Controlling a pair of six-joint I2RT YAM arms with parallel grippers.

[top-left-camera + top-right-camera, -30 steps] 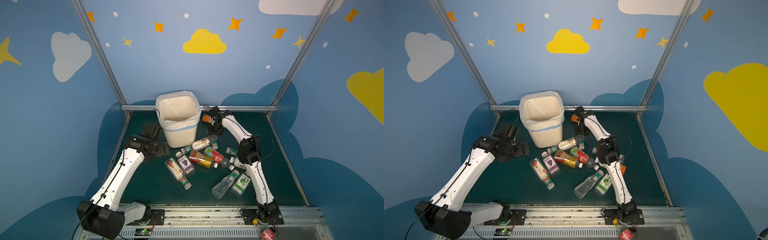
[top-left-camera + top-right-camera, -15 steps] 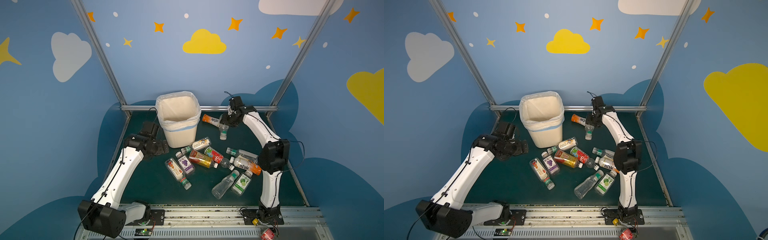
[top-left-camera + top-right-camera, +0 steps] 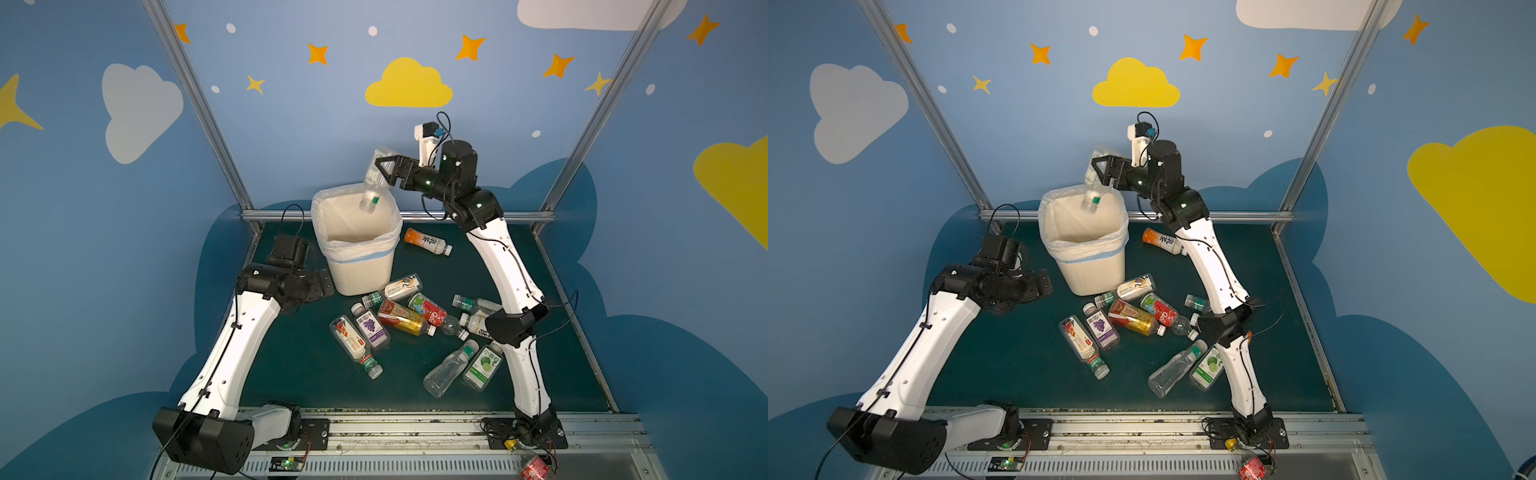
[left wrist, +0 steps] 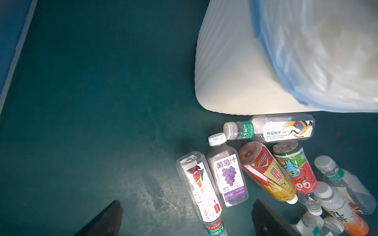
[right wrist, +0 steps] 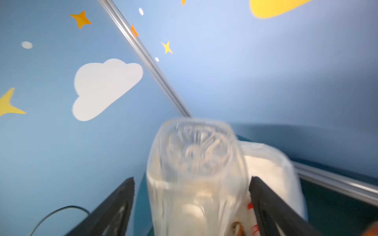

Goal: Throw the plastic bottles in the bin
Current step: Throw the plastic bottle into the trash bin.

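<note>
- We're looking at the right claw [image 3: 382,170] reaching out high over the bin [image 3: 361,272]. In the right wrist view its jaws [image 5: 192,179] are standing wide apart.
- A clear bottle [image 3: 371,187] with a green band at its neck is hanging between those jaws, tilted cap-down right above the bin's mouth.
- Up close the clear bottle [image 5: 196,163] is looking pretty blurry. We're seeing a gap between it and one finger [image 5: 114,206]. The other finger is sitting right next to it, and we can't tell if they're touching.
- The bin is standing upright at the back of the dark green mat [image 3: 291,365], with a see-through bag [image 3: 332,245] folded over its rim.
- The left claw [image 4: 187,204] is hovering low over the mat on the bin's left side, jaws spread wide and not gripping anything.
- The other bottles are all lying flat on the mat. An orange-label bottle [image 3: 428,241] is lying just beside the bin on the right arm's side.
- In front of the bin we're seeing a bunch of them packed together. A crane-label bottle [image 4: 282,128] is lying right by the bin's base. Next to it are a grape bottle [image 4: 228,175], a red-and-yellow bottle [image 4: 266,173] and a red-and-green bottle [image 3: 428,307].
- Nearer the front, an unlabelled bottle [image 3: 449,370] and a lime-label bottle [image 3: 482,365] are lying side by side, close to the right arm.
</note>
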